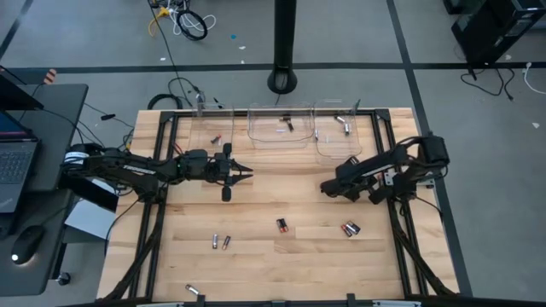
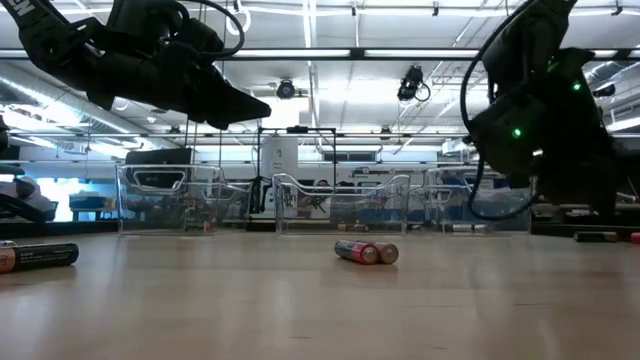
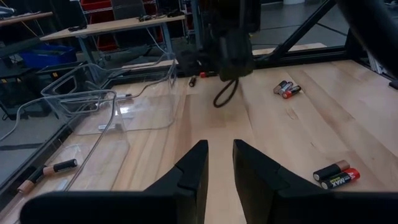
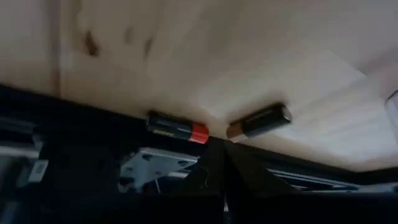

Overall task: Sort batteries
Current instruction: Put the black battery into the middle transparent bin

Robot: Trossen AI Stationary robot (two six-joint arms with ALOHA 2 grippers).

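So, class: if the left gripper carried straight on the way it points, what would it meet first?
Probably the right arm's gripper, straight ahead of the slightly parted left gripper. Only bare table lies between; the batteries sit off to one side. Depth is uncertain.

A light wooden counter (image 1: 281, 273) with a black frame. Three clear plastic bins (image 1: 279, 126) stand in a row along its far edge, each holding one or more batteries. Loose batteries (image 1: 281, 225) lie directly on the wood: two pairs near the middle, one pair toward the left edge, one by the near left corner.
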